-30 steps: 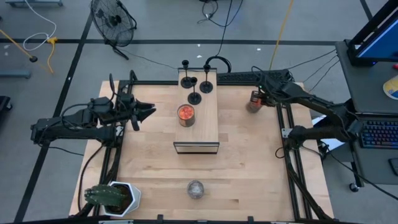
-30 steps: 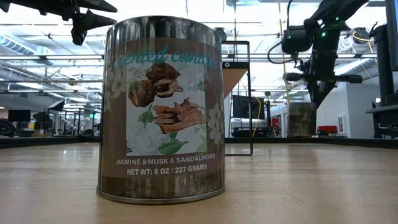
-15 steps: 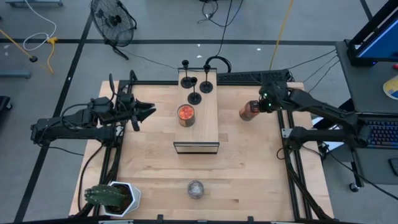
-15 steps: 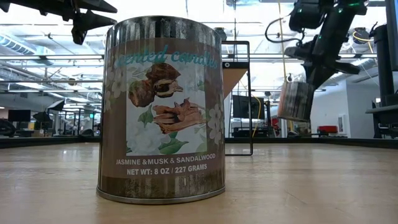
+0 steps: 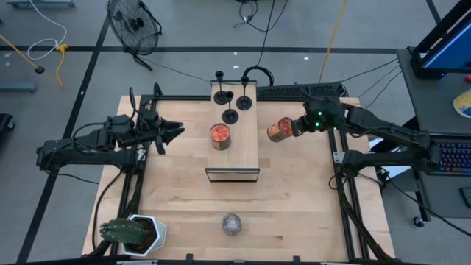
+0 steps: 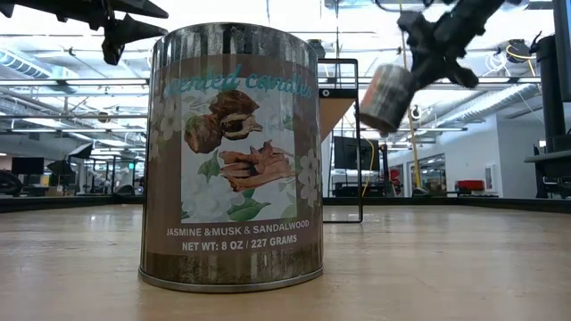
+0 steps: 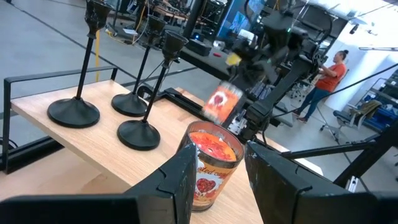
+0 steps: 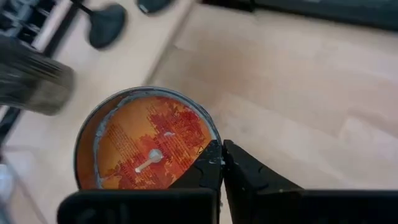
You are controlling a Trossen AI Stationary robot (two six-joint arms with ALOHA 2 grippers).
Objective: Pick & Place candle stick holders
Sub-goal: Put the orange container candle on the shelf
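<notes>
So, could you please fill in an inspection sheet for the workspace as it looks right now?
Surface: wooden table, raised platform at centre.
Job's things: three candle stick holders upright on the platform.
Clutter: jar on the platform; candle tin; potted cactus.
Grippers: right gripper holds a second jar tilted in the air; left gripper open, idle.
Cables: several behind the table.
Surroundings: floor fan; person beyond.

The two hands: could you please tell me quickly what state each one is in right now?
Left hand: open, empty, beside the raised platform.
Right hand: shut on a candle jar, lifted and tilted.
</notes>
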